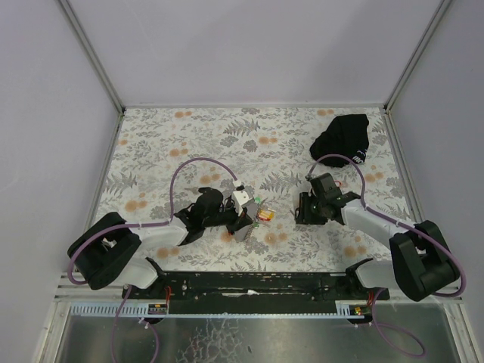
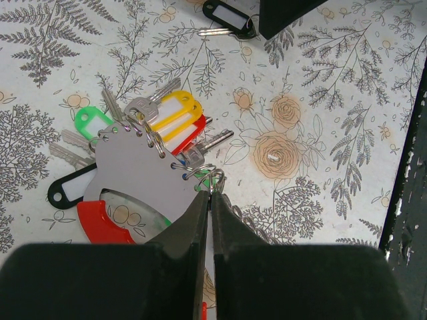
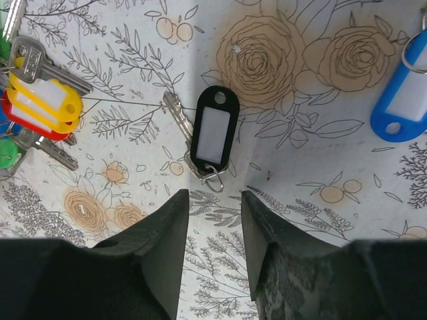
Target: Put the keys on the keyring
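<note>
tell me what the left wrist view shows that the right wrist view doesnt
Only left wrist: the keyring with its grey strap and red end, pinched by the shut left gripper. Only right wrist: a blue tag. Both: the yellow tag and the loose black-tagged key.

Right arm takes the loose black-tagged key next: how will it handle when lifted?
Probably light: a small key on a plastic tag. Joined only by a small ring, so one part likely dangles. Lying flat, it may slide when pinched.

Floral-patterned tablecloth [image 1: 189,136], black cloth bundle [image 1: 342,138] near far right corner
</note>
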{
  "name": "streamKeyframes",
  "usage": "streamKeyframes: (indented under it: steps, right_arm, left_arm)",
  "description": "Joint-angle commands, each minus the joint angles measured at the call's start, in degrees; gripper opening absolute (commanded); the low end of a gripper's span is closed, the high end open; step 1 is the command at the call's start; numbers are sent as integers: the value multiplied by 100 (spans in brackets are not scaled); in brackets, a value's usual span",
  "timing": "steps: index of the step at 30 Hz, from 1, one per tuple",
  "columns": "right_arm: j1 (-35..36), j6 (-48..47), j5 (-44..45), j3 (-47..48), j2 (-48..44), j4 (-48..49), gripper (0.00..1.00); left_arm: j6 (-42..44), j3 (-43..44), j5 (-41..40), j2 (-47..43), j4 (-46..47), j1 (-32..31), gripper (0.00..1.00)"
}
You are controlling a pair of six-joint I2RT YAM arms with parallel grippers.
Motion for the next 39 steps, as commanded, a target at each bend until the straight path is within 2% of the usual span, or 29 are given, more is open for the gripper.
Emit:
streamKeyframes:
  steps: [1,24,30,35,39]
  right_arm:
    - [-127,-140,-245,-83,16,316,43]
    - [-194,-217,-299,-173,86,675,23]
    - [-196,-256,-300,-127,-22,522,15]
    - [-195,-317,-308,-86,-109,411,3]
    - [-200,-560,-362,28,-148,286,0]
  left_arm:
    - [16,186,131,-30,132,-32,0]
    - [23,201,146,-5,106,-41,0]
    - [22,200,154,5,104,-42,0]
    - [25,205,154,5,103,-44,0]
    - [33,213,167,27,97,-45,0]
